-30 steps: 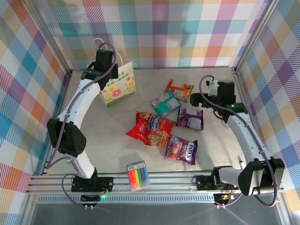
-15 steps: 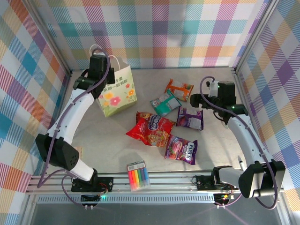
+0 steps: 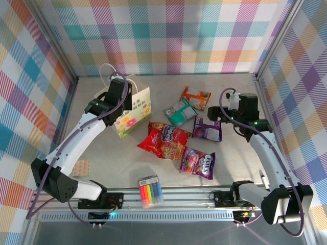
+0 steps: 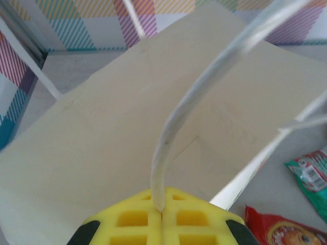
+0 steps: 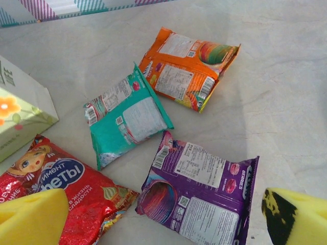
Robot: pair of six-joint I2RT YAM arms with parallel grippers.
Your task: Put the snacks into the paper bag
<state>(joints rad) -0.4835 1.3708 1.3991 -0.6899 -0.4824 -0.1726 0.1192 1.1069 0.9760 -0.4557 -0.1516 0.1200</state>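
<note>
1. L gripper (image 4: 162,213) clamped tight on twisted white handle (image 4: 204,87) of white flower-print paper bag (image 3: 134,109); bag just beneath it.
2. R gripper (image 5: 163,219) wide open, empty; purple crinkly snack packet (image 5: 199,194) lies below, betw. its fingers.

On my left wrist feed the red packet (image 4: 271,229) and the teal packet (image 4: 309,173) run off the picture's edge, and the handle (image 4: 159,173) of the paper bag (image 4: 102,153) is blurred.

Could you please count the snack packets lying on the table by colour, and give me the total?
Red packet: 1
Purple packets: 2
Teal-and-white packet: 1
Orange packet: 1
Total: 5
</note>
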